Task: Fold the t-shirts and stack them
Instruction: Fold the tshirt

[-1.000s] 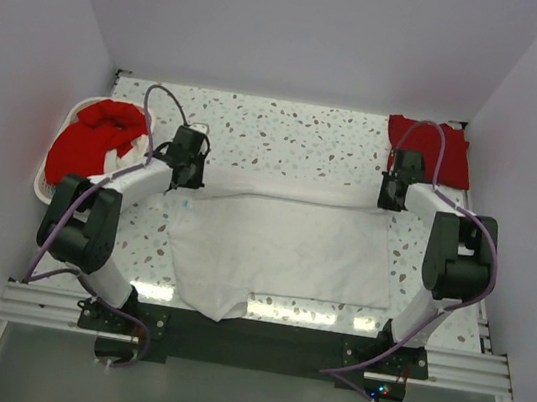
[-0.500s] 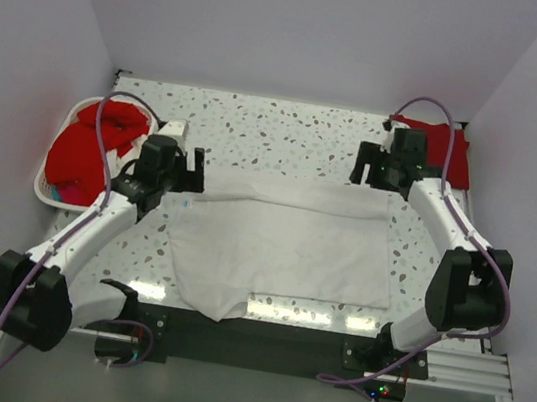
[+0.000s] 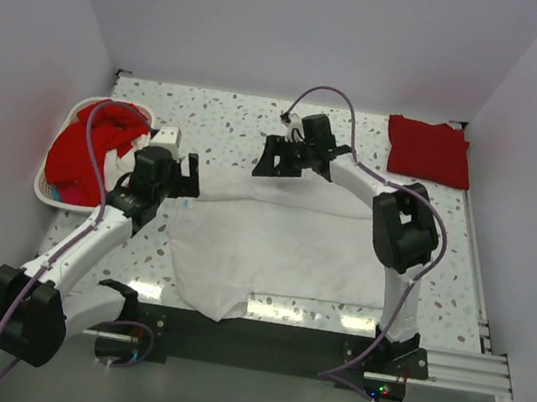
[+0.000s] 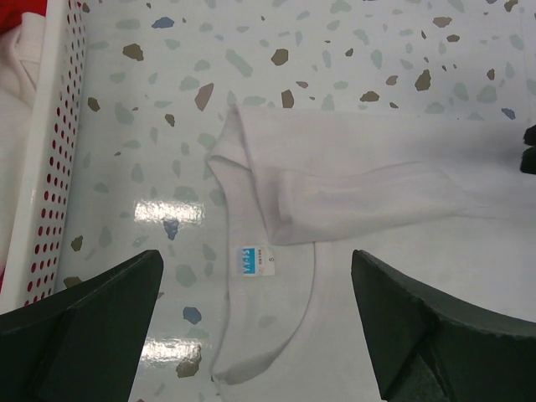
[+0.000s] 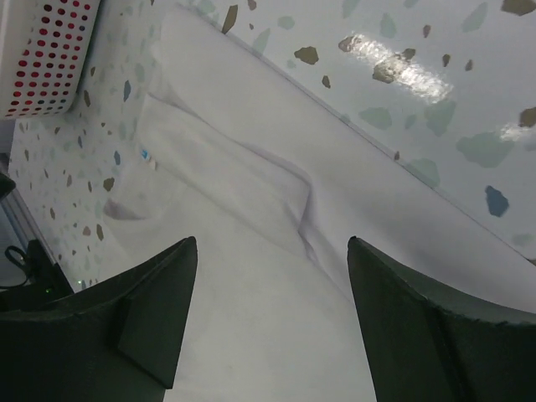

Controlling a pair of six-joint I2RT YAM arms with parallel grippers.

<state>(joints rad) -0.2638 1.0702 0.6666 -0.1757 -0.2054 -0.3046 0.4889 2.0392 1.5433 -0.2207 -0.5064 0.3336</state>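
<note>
A white t-shirt (image 3: 282, 249) lies spread on the table, its far edge folded over in a band. In the left wrist view its blue neck label (image 4: 249, 261) shows beside the collar. My left gripper (image 3: 187, 175) hovers open over that collar corner (image 4: 257, 258), holding nothing. Open and holding nothing as well, my right gripper (image 3: 271, 159) hangs over the far middle of the white cloth (image 5: 271, 244). A folded red t-shirt (image 3: 428, 149) rests at the back right. Another red t-shirt (image 3: 91, 139) is heaped in the basket.
A white oval basket (image 3: 48, 190) with perforated walls stands at the left edge of the speckled table (image 3: 249, 127); its wall shows in the left wrist view (image 4: 50, 142) and the right wrist view (image 5: 50, 59). Walls close in the table on three sides.
Both grippers opened and let go of the white t-shirt's far corners. The right arm swung left to the shirt's far middle. The left arm drew back slightly and rose.
</note>
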